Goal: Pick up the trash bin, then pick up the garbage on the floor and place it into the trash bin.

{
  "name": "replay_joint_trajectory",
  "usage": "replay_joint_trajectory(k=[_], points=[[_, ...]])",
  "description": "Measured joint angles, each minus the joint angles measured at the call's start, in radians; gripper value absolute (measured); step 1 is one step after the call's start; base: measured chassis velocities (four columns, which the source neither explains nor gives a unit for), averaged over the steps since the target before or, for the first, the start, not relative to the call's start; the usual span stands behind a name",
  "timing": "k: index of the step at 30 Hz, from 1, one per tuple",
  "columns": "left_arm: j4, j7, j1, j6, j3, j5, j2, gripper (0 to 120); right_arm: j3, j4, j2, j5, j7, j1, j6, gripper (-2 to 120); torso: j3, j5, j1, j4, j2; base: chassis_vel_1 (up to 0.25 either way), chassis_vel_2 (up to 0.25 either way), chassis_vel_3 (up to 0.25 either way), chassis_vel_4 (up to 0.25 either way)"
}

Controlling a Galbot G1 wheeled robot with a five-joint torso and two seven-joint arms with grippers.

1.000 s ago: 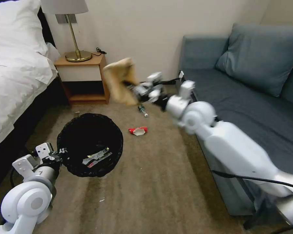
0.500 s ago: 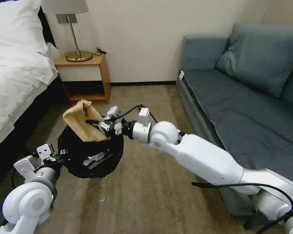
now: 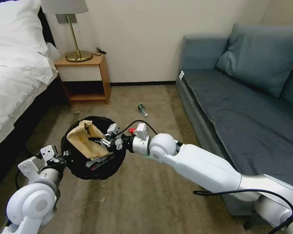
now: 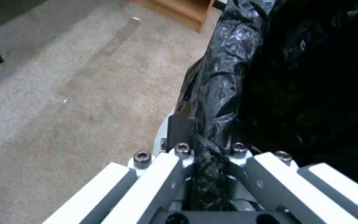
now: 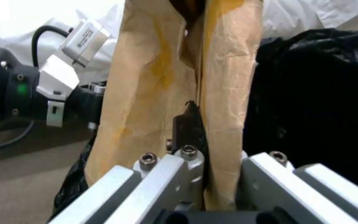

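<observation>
The trash bin (image 3: 111,166), lined with a black bag, hangs off the floor at the lower left. My left gripper (image 3: 63,154) is shut on its rim; the left wrist view shows the crinkled liner (image 4: 212,93) pinched between the fingers. My right gripper (image 3: 99,141) reaches over the bin's mouth, shut on the crumpled tan paper bag (image 3: 83,140), which sits partly inside the bin (image 5: 311,93). In the right wrist view the paper bag (image 5: 150,93) is clamped in my right gripper (image 5: 206,161). A snack wrapper (image 3: 100,160) lies in the bin. On the carpet lie a small bottle (image 3: 142,110) and a red packet (image 3: 131,130), half hidden behind my right wrist.
A bed (image 3: 13,81) runs along the left. A wooden nightstand (image 3: 84,74) with a brass lamp (image 3: 75,35) stands against the far wall. A grey-blue sofa (image 3: 244,97) fills the right. Open carpet (image 3: 136,201) lies in front of the bin.
My right arm swung the paper bag from near the nightstand over to the bin, then lowered it into the bin's mouth. The bin has shifted slightly right.
</observation>
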Motion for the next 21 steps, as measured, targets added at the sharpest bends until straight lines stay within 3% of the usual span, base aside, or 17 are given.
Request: replay_joint_trajectory(k=[1, 4, 5, 7, 11, 15, 18, 21], points=[[-0.001, 0.000, 0.000, 0.000, 0.000, 0.000, 0.000, 1, 0.000, 0.000, -0.002, 0.000, -0.006, 0.001, 0.000, 10, 0.000, 0.0000, 0.000, 0.0000, 0.000, 0.000, 0.000, 0.000, 0.000], [-0.001, 0.000, 0.000, 0.000, 0.001, 0.000, 0.000, 1, -0.001, 0.000, -0.003, 0.001, -0.007, 0.002, 0.001, 13, 0.000, 0.0000, 0.000, 0.0000, 0.000, 0.000, 0.000, 0.000, 0.000], [-0.001, 0.000, 0.000, 0.000, 0.002, 0.000, 0.000, 1, -0.001, 0.000, -0.004, 0.003, -0.007, 0.005, 0.001, 23, 0.000, 0.0000, 0.000, -0.0001, 0.000, 0.000, 0.000, 0.000, 0.000], [-0.001, 0.000, 0.000, 0.001, 0.003, 0.000, 0.000, 1, -0.001, 0.000, -0.004, 0.003, -0.007, 0.006, 0.001, 26, 0.000, 0.0000, 0.000, -0.0001, 0.000, 0.000, 0.000, 0.000, 0.000], [-0.001, 0.000, 0.000, 0.001, 0.005, 0.000, 0.001, 1, 0.002, 0.013, -0.005, 0.014, -0.006, 0.010, 0.011, 47, 0.000, 0.0000, 0.000, 0.0001, 0.000, 0.000, 0.000, 0.000, 0.000], [-0.001, 0.000, -0.001, 0.001, 0.003, -0.001, 0.002, 1, 0.015, 0.025, -0.019, 0.024, -0.015, 0.010, 0.018, 57, 0.000, 0.0000, 0.000, 0.0001, 0.000, 0.000, 0.000, 0.000, 0.000], [0.003, -0.001, 0.002, 0.002, -0.008, -0.003, 0.008, 1, 0.089, 0.069, -0.064, 0.045, -0.055, 0.008, 0.046, 72, 0.000, 0.0000, 0.000, -0.0001, 0.000, 0.000, 0.000, 0.000, 0.000], [0.006, 0.000, 0.003, 0.002, -0.014, -0.006, 0.011, 1, 0.139, 0.092, -0.080, 0.052, -0.062, -0.005, 0.058, 79, 0.000, -0.0001, 0.000, 0.0001, 0.000, 0.000, 0.000, 0.000, 0.000]])
